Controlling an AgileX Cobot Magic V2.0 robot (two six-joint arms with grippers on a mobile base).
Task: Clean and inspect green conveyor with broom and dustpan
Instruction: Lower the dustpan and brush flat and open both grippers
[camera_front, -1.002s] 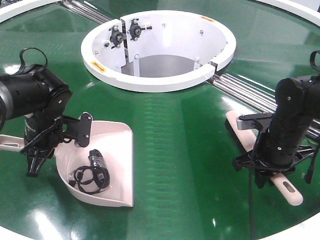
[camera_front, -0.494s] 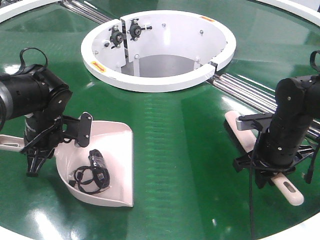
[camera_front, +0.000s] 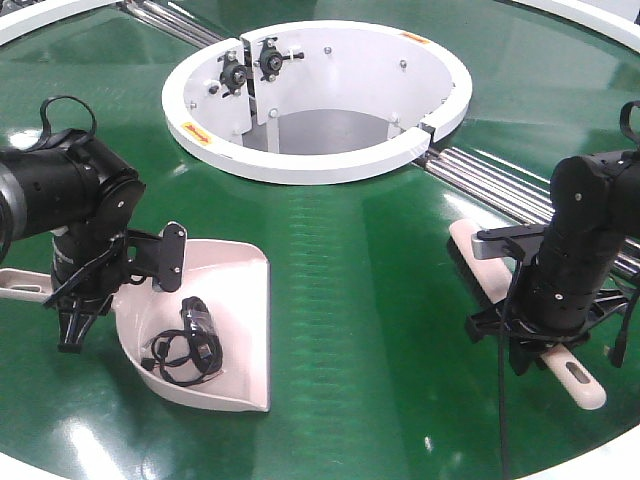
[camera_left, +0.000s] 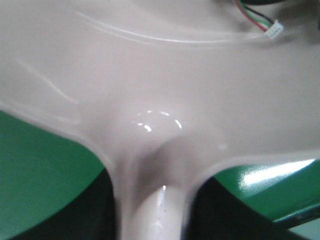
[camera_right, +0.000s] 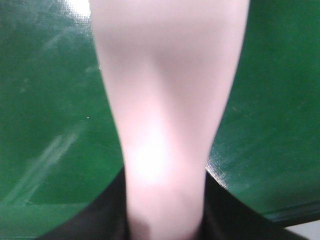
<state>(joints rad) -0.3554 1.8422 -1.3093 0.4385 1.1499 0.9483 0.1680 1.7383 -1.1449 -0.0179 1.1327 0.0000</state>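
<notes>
The green conveyor fills the front view. The pale dustpan lies on it at the left, with a black cabled object inside. My left gripper is shut on the dustpan's handle where it joins the scoop. In the left wrist view the dustpan fills the frame and its handle runs between my gripper's dark jaws. The broom lies on the belt at the right. My right gripper is shut on its handle, which shows up close in the right wrist view between the gripper's jaws.
The white ring-shaped hub stands at the back centre. Silver roller strips run from it to the right, behind the right arm. The conveyor's white outer rim curves along the near edge.
The dustpan and my left gripper have barely moved. The right arm and broom have barely moved.
</notes>
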